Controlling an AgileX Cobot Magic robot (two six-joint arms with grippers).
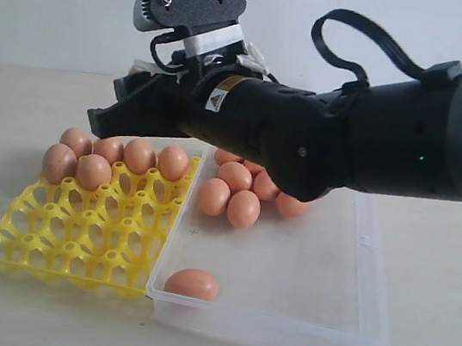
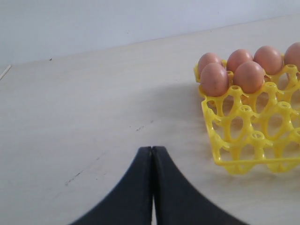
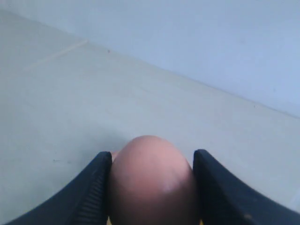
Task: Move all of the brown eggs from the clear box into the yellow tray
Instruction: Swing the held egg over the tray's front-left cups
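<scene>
One big piece first: the clear box (image 1: 302, 279), a shallow rectangle of colourless plastic, is far from emptied. A cluster of brown eggs (image 1: 243, 209), smooth orange-brown ovals, sits at its far end, partly hidden behind the black right arm (image 1: 349, 138), and one more lies alone by the near wall (image 1: 192, 283).

Next down, the yellow tray (image 1: 73, 236), a bright plastic lattice of cups touching the box's side, holds six eggs: four along the back row and two in the row in front. Every other cup is bare.

Over the tray's far edge hangs the right claw (image 3: 152, 159), clamped on a seventh egg (image 3: 150, 192). The left claw (image 2: 152, 152) hovers with its fingers pressed together, holding nothing, over the pale table (image 2: 93, 93) beside the tray.

I'd call it under halfway, with one egg in transit.
</scene>
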